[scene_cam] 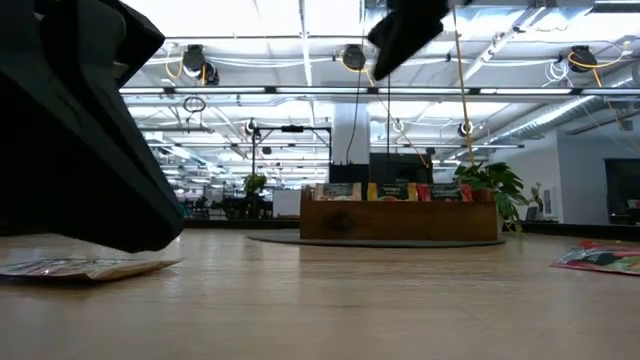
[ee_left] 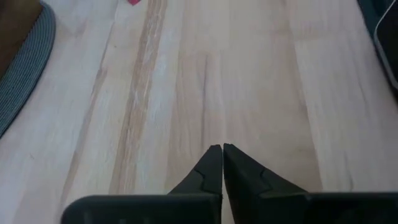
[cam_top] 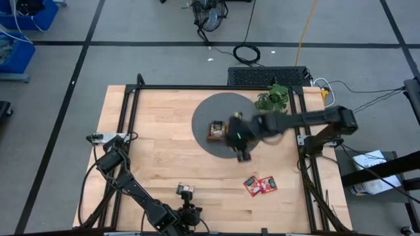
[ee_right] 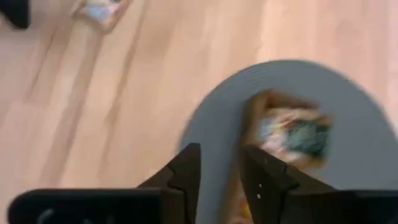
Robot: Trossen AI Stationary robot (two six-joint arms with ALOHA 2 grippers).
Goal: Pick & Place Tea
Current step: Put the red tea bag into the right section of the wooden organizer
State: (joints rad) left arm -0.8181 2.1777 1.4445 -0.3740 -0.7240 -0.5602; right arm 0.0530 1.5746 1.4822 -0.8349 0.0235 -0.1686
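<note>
The brown wooden tray (cam_top: 215, 130) stands on a round grey mat (cam_top: 209, 108), with several tea packets (scene_cam: 395, 192) upright in it. Two red packets (cam_top: 260, 185) lie flat on the table near its right side, also seen in the low view (scene_cam: 600, 258). One pale packet (cam_top: 186, 190) lies flat near the near edge, also in the low view (scene_cam: 90, 267). My right gripper (ee_right: 217, 165) is open and raised over the mat's near rim and the tray's right part. My left gripper (ee_left: 222, 149) is shut above bare wood at the near edge, close to the pale packet.
A green leafy plant (cam_top: 274, 98) stands at the mat's far right edge. Black frame rails (cam_top: 125, 124) run along the table's left, far and right sides. Bare wood (cam_top: 164, 157) lies between the mat and the near edge. The left arm (scene_cam: 80, 130) fills the low view's left side.
</note>
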